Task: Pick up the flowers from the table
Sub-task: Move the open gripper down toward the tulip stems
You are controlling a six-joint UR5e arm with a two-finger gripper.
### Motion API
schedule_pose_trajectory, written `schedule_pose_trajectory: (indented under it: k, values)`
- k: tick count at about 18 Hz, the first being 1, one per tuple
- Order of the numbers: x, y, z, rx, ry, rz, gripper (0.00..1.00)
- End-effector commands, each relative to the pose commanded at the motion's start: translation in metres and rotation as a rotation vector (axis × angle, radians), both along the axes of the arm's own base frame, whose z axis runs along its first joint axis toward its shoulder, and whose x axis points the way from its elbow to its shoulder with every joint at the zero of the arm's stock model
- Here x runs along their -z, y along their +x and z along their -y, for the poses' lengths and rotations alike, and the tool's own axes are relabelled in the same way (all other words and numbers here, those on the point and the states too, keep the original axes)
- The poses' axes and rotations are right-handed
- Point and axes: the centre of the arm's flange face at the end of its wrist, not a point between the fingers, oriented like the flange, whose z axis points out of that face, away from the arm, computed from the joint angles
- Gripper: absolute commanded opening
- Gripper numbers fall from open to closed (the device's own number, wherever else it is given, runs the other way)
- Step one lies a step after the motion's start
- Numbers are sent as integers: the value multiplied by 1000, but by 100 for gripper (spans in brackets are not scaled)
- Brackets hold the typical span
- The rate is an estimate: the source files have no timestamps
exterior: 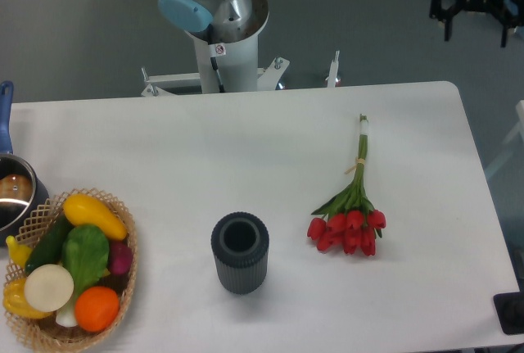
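Flowers (351, 205) lie flat on the counter (246, 140), at 3 o'clock from the dark ribbed cup (240, 252). The end effector (477, 1), apparently the dark unit at upper right, has its fingers open.

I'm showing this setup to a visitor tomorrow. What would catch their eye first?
Probably the flowers, a red bunch lying flat toward the right of the white table, stems pointing to the far edge. Next, the wicker basket of colourful vegetables at the near left corner, and the dark ribbed cup standing upright between them.

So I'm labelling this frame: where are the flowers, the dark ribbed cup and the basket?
flowers (348, 231): fixed camera, red blooms.
dark ribbed cup (241, 271): fixed camera, outer wall.
basket (129, 242): fixed camera, right rim.
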Motion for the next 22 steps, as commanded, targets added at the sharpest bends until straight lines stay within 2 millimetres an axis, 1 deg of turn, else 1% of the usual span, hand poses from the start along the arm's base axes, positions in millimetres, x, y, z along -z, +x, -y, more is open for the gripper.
schedule_pose_trajectory:
  k: [2,4,10,12,15,17,19,20,22]
  values:
    - [0,0,0,-1,1,2,100]
    - [5,5,-1,-8,4,13,100]
    - [31,13,-1,-21,10,67,100]
    - [42,17,-3,-74,30,98,100]
    - [52,18,-9,-123,57,131,100]
    - [61,20,-11,-141,65,154,100]
    - [77,20,-11,-149,66,187,100]
    - [81,21,-16,-141,63,200,100]
    - [98,22,-28,-122,60,243,100]
